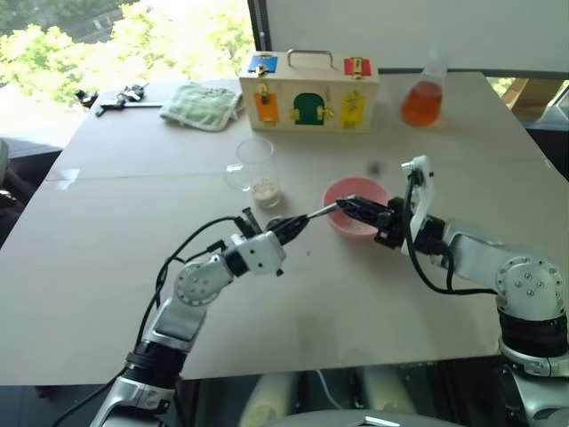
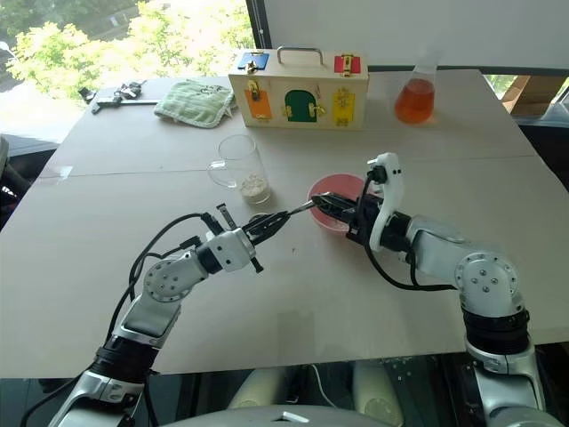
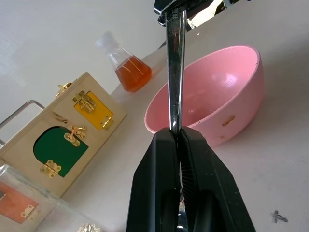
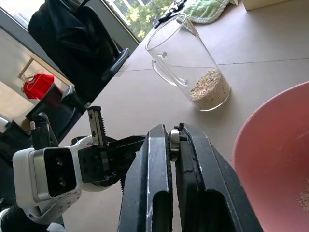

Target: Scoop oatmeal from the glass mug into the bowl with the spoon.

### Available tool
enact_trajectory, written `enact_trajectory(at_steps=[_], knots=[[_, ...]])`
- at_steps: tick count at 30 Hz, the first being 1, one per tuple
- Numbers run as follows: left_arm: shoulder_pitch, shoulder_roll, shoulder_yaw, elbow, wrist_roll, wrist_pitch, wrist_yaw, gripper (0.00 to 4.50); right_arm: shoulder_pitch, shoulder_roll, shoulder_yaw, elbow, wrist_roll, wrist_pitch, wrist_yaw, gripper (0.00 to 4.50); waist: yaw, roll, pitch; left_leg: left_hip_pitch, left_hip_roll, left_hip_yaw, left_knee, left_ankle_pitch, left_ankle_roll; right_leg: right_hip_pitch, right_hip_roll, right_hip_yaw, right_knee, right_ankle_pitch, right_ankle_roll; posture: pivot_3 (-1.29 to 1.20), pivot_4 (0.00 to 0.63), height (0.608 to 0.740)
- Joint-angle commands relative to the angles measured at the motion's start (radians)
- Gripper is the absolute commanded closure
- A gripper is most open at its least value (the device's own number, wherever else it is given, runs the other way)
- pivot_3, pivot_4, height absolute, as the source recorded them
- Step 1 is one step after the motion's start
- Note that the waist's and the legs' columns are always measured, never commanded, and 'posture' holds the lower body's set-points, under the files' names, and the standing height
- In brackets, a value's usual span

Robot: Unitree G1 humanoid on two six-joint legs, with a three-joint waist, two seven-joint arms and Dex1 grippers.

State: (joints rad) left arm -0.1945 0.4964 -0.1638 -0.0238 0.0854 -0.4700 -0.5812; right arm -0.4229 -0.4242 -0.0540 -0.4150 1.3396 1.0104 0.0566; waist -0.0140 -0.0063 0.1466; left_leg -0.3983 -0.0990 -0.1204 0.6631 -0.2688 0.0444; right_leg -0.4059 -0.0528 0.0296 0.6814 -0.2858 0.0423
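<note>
1. Silver metal, slim and shiny: the spoon (image 1: 322, 212) hangs level above the table (image 1: 356, 294), bridging the two pincers, with one end in each.
2. The left pincer (image 1: 298, 224) has its black fingers (image 3: 159, 193) pressed together on one end of the spoon; the wrist view shows the shaft running straight out from between the pads.
3. The right pincer (image 1: 348, 206) is likewise clamped on the other end of the spoon (its two fingers (image 4: 149, 193) sit tight against the metal, no gap visible). It points toward the left pincer, tip facing tip.
4. The bowl (image 1: 356, 203), pink and shallow, stands directly beneath the right pincer and just beyond the tip of the left one. A few pale flakes lie on its inner wall (image 4: 303, 197).
5. The glass mug (image 1: 255, 165), clear with a side handle, stands upright on the table beyond the left pincer, apart from the bowl and from both pincers.
6. The oatmeal (image 1: 266, 189) sits as a low pale layer at the bottom of the mug. Whether any lies on the spoon cannot be told.
7. Farther from both pincers, along the back of the table: a wooden box (image 1: 308, 92) with coloured doors and latches, a flask (image 1: 423, 98) of orange liquid, and a green cloth (image 1: 203, 105).
</note>
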Motion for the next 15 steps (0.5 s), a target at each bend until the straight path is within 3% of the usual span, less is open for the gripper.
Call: enact_trajectory(at_steps=[1,15], knots=[[-0.006,-0.004,0.005,-0.034,-0.008,-0.03,0.006,4.5,-0.023,0.003,-0.012,-0.024,0.006,-0.013,-0.001,4.44,0.0,0.0,0.0,0.0,0.0,0.0,0.0,0.0,0.0,0.0,0.0,0.0,0.0,0.0,0.0,0.0,0.15,0.74],[0.004,-0.005,0.007,-0.039,-0.036,-0.005,-0.007,4.5,-0.03,0.011,-0.006,-0.024,-0.013,-0.016,-0.013,4.44,0.0,0.0,0.0,0.0,0.0,0.0,0.0,0.0,0.0,0.0,0.0,0.0,0.0,0.0,0.0,0.0,0.15,0.74]])
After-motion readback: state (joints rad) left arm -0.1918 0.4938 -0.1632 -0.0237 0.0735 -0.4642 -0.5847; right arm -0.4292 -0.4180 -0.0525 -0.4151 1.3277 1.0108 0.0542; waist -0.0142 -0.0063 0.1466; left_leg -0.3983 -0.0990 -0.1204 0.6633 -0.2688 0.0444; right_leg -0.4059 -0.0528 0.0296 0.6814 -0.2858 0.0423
